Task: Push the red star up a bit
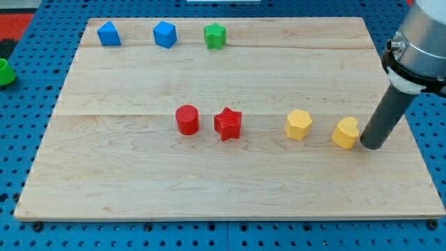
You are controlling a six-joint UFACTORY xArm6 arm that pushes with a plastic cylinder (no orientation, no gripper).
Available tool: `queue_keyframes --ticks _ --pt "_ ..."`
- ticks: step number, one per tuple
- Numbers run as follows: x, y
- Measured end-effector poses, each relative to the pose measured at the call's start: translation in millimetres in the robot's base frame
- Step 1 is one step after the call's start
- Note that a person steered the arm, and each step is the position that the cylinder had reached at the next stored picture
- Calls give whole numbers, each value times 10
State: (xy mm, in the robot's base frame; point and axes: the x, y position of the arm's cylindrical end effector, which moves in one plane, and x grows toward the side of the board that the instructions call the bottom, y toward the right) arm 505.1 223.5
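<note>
Red star [228, 123] is seen near the middle of the wooden board [139, 181], just right of the red cylinder [187, 119], apart from it by a small gap. Further to the view's right two yellow blocks are lined up: a yellow hexagon-like block [298, 125] and a second yellow block [346, 132], shape not clearly made out. Along the view's top edge two blue blocks [109, 33] [164, 33] and a green star [215, 35] are placed. A green object [5, 72] is partly seen off the board at the view's left.

No fingers are fitted, so no open or closed state applies; only a rod is carried. My tip [370, 145] is set down at the far right, touching or just beside the second yellow block, well apart from the red star.

Star is judged light, rigid, likely plastic, and easily slid on smooth wood. No grasp is possible; contact should be made on its lower side, centred between the points, so it is driven upward without spinning. Off-centre contact is likely to rotate it or send it into the red cylinder.
</note>
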Motion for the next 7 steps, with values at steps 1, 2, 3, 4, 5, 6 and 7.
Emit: queue_keyframes --ticks 1,2,3,4,5,6,7 --pt "83 0" --pt "153 -271" --pt "25 -295" --pt "62 -274" --pt "396 -1043" --pt "307 -2081" --pt "228 -2498"
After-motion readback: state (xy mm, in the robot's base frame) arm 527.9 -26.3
